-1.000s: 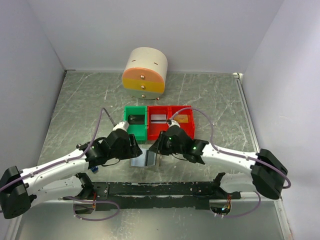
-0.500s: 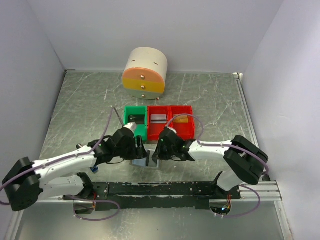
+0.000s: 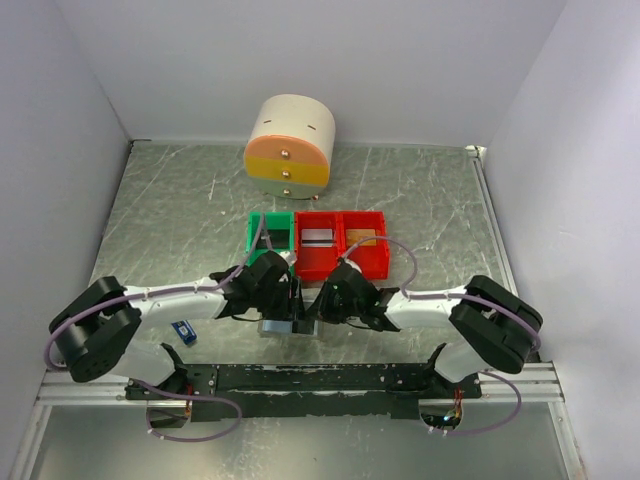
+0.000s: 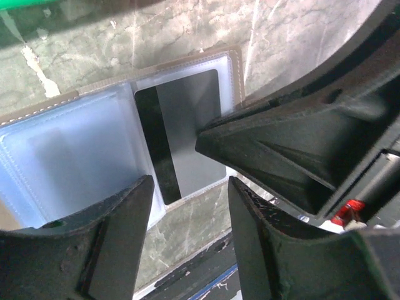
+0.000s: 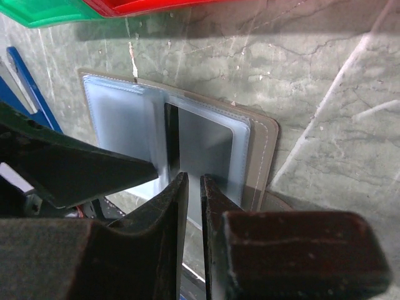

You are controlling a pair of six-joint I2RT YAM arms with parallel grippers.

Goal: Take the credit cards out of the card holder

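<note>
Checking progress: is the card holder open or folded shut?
Open. The card holder lies spread flat, both clear pockets facing up, a card inside one.

The surface carries one card holder [image 4: 75, 150] with one grey card [image 4: 187, 119] in it. Three bins: one green bin [image 3: 272, 215], a left red bin [image 3: 312, 264], a right red bin [image 3: 372, 262]. Two more cards: a silver card [image 3: 317, 238], a gold card [image 3: 364, 238]. One round drawer unit [image 3: 289, 145]. One small blue rectangular object.

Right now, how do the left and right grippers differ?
The left gripper has its jaws wide apart, gripping nothing; the right gripper has its jaws almost closed, with just a thin slit. The left gripper straddles the near edge of the credit card; the right gripper's tip points onto the card's face. Shared: both angle down over the open card holder, close together.
</note>
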